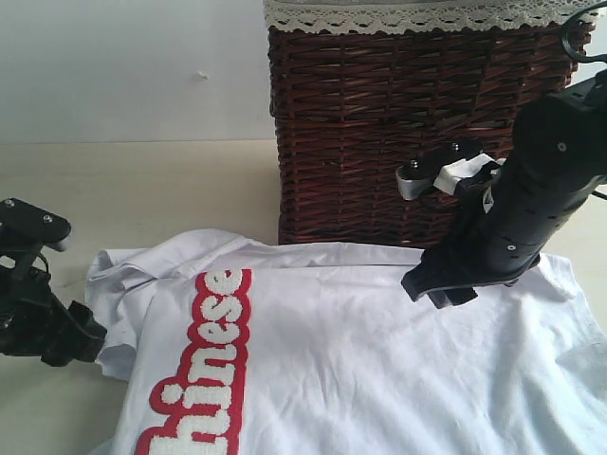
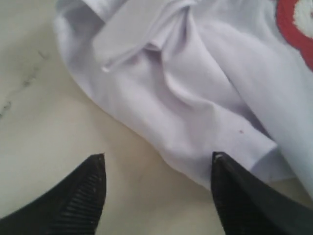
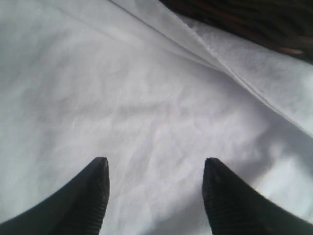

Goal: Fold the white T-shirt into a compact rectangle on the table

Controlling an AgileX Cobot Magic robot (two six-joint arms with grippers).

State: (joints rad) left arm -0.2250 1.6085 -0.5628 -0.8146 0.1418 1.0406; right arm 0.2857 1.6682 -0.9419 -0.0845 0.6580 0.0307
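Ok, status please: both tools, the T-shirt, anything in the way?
Left tool open, beside white T-shirt, bunched there. Right tool open over it. Both empty. Wicker basket close behind.

Both arms were black. The left claw (image 2: pixel 157 159) had two wedge-shaped fingers (image 2: pixel 80 198) that tapered to points, their inner faces cut with fine ridges. The right claw (image 3: pixel 155 161) had the same ridged, pointed pair. Behind the right claw sat a rounded, glossy black casing (image 1: pixel 545 180) dotted with small silver screws (image 1: pixel 561 147). Beside that casing a grey-and-white strip (image 1: pixel 460 172) wrapped a black bracket (image 1: pixel 446 156). Farther back from the claw a thin black cable (image 1: pixel 565 40) curled. Behind the left claw, a blocky black mount (image 1: pixel 28 226) showed two pale screw heads (image 1: pixel 47 219).
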